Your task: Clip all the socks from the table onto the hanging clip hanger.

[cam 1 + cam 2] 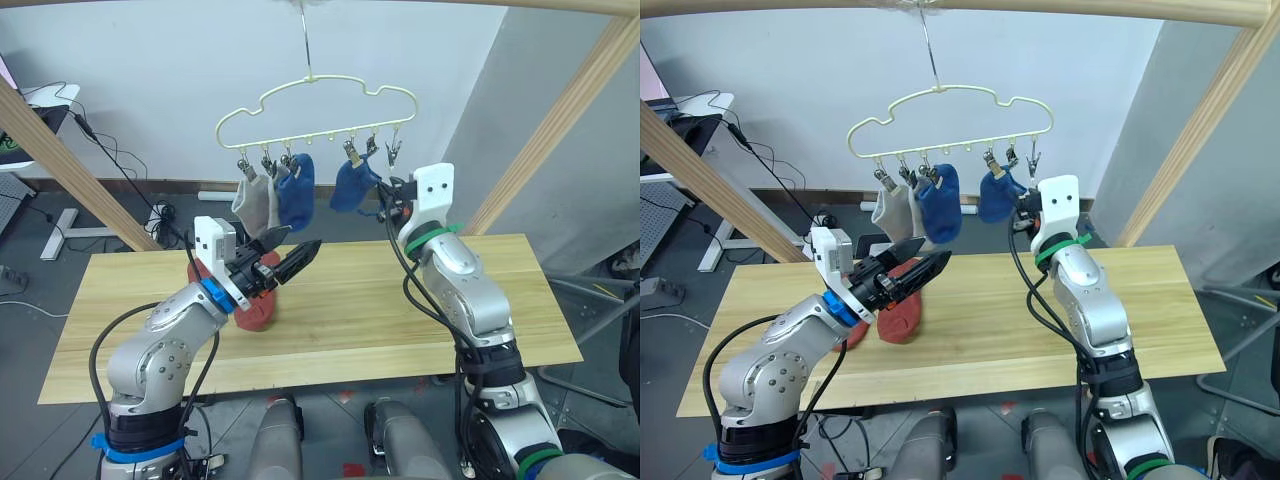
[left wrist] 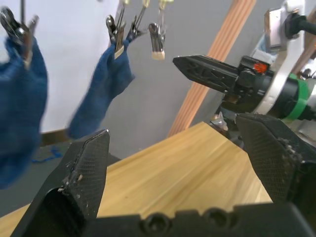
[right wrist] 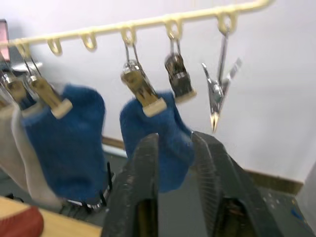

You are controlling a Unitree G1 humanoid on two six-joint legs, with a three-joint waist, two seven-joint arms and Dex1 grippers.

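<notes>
The pale-yellow clip hanger (image 1: 320, 95) hangs from the wooden frame above the table (image 1: 400, 310). Two grey socks (image 1: 255, 200) and a blue sock (image 1: 297, 190) hang clipped on its left side. A second blue sock (image 3: 170, 143) hangs from a clip further right, and my raised right gripper (image 1: 383, 192) is closing beside its lower part. The rightmost clip (image 3: 217, 94) hangs bare. My left gripper (image 1: 290, 250) is open, held well above the rust-red socks (image 1: 902, 312) lying on the table's left part.
Slanted wooden poles (image 1: 560, 130) of the frame rise behind the table on the right and on the left (image 1: 70, 170). Cables (image 1: 150, 215) and a desk leg lie on the floor beyond the far left edge.
</notes>
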